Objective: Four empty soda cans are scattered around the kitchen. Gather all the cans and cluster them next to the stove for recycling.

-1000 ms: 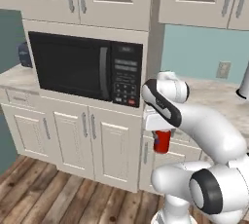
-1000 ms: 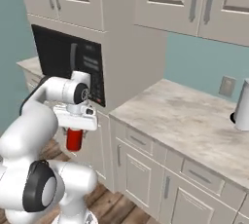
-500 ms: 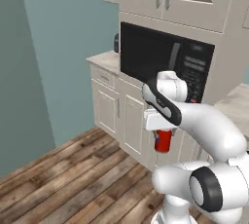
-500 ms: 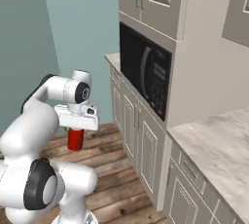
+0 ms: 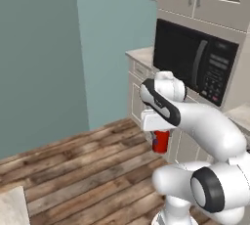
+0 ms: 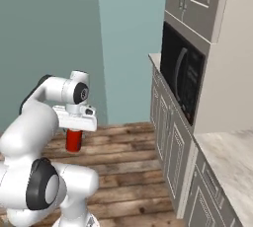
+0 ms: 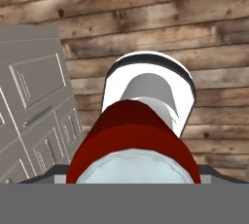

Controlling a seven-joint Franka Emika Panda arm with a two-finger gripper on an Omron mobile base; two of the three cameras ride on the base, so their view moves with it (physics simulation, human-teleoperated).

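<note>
Pincer (image 5: 160,138) clamped on upright red soda can (image 5: 160,142), hanging below hand. Wood floor (image 7: 146,18) underneath, cabinets (image 7: 34,116) beside.

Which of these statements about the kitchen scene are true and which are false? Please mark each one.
1. The gripper holds a red soda can. True.
2. The can stands on the counter. False: it hangs in the air over the wooden floor.
3. The microwave door is shut. True.
4. The held can is blue with a white band. False: it is red with a silvery top.
5. The cabinet doors under the microwave stand open. False: they are closed.
</note>
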